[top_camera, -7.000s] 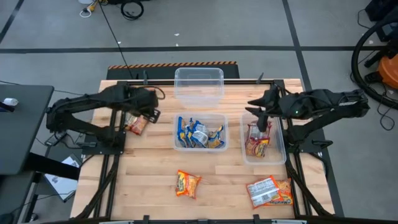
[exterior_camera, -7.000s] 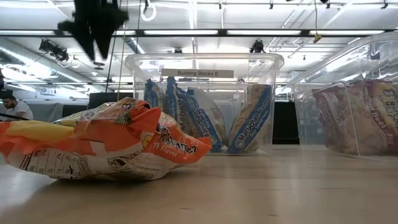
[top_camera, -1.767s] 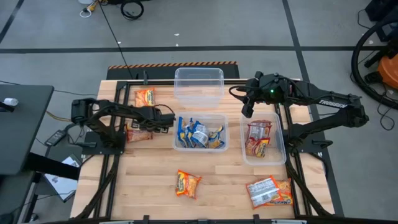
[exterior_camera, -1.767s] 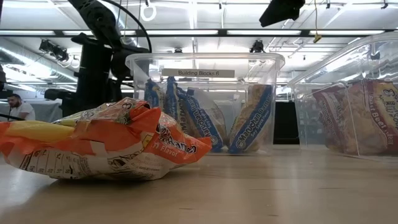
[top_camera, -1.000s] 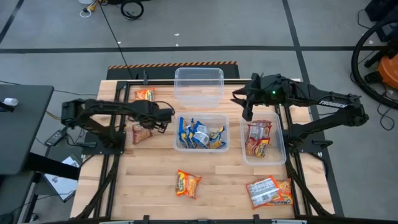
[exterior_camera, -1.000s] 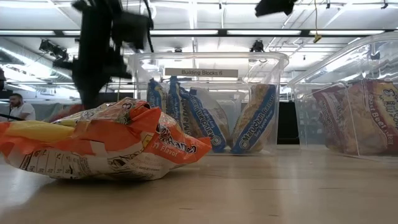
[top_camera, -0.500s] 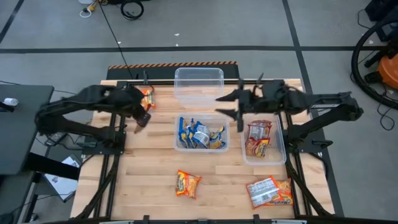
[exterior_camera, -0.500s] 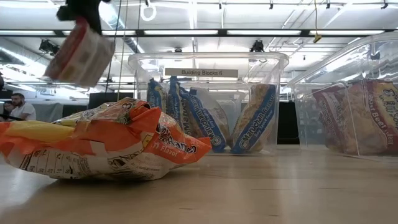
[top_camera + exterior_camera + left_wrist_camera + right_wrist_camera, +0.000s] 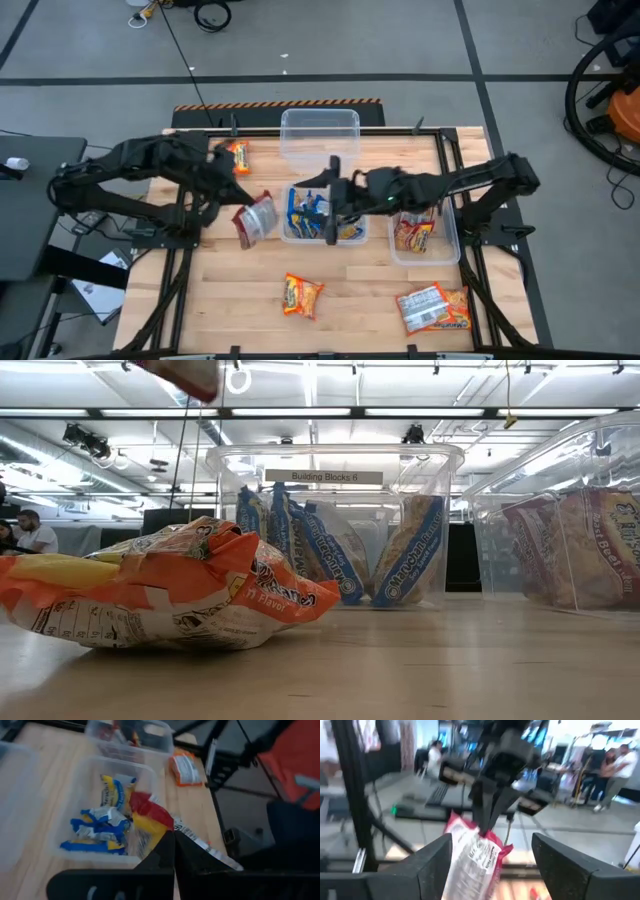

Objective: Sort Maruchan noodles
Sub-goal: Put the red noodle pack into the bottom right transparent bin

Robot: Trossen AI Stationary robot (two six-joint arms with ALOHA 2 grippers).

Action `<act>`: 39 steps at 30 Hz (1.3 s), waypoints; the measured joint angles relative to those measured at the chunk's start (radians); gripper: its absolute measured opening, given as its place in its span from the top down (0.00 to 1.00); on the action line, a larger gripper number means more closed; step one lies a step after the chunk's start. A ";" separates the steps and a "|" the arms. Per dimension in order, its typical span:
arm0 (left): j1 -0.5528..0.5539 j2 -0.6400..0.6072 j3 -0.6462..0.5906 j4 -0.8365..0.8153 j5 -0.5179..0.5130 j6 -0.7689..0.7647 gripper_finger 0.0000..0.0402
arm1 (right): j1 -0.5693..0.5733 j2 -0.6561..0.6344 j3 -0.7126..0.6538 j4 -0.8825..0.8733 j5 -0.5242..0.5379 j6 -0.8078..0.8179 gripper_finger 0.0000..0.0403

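Note:
My left gripper [image 9: 240,211] is shut on a red-white Maruchan noodles packet [image 9: 256,219], held in the air just left of the middle tub [image 9: 362,226]. My right gripper [image 9: 332,200] reaches over that tub toward the packet and stands open, its fingers [image 9: 436,861] wide on either side and short of it. The middle tub holds blue packets [image 9: 318,214]. The right tub [image 9: 452,232] holds red packets [image 9: 414,226]. Loose orange packets lie at the far left [image 9: 236,156] and near the front [image 9: 302,295]. My left gripper pinches the red-white packet by its red upper edge [image 9: 485,835] between its two fingers. The fingers [image 9: 489,815] point more sideways than down, toward the middle tub. The packet hangs below them, tilted and clear of the table.
An empty clear tub [image 9: 320,135] stands at the far middle. Two more packets [image 9: 432,308] lie at the near right. In the low view the front orange packet [image 9: 160,585] fills the foreground. People show in the room behind the table.
My left gripper has lifted the red-white packet clear of the table and carried it toward the near edge and the middle tub. My right gripper has swung from the right tub leftward over the middle tub toward the packet, and its fingers have opened wider.

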 joint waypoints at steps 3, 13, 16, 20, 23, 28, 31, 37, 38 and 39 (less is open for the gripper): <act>-0.031 0.043 0.000 0.030 0.003 0.021 1.00 | 0.007 0.051 0.060 -0.056 -0.028 0.001 0.30; -0.139 0.182 0.000 0.189 0.085 0.076 1.00 | 0.022 0.096 0.078 -0.161 -0.108 -0.003 0.33; -0.142 0.231 0.000 0.254 0.085 0.076 1.00 | 0.021 0.097 0.078 -0.207 -0.142 0.010 0.34; -0.143 0.269 0.000 0.322 0.086 0.072 1.00 | 0.022 0.097 0.078 -0.297 -0.186 0.103 0.36; -0.143 0.281 0.000 0.360 0.084 0.073 1.00 | 0.023 0.097 0.078 -0.337 -0.198 0.152 0.38; -0.143 0.285 0.000 0.384 0.087 0.068 1.00 | 0.022 0.097 0.078 -0.345 -0.214 0.155 0.43; -0.143 0.288 0.000 0.382 0.082 0.065 1.00 | 0.022 0.097 0.078 -0.322 -0.209 0.155 0.50; -0.140 0.287 -0.001 0.415 0.062 0.060 0.99 | 0.021 0.097 0.078 -0.326 -0.161 0.166 0.69; -0.140 0.287 -0.001 0.420 0.062 0.060 0.99 | 0.021 0.096 0.078 -0.325 -0.160 0.166 0.72; -0.140 0.287 -0.001 0.422 0.062 0.060 0.99 | 0.021 0.096 0.078 -0.320 -0.160 0.167 0.75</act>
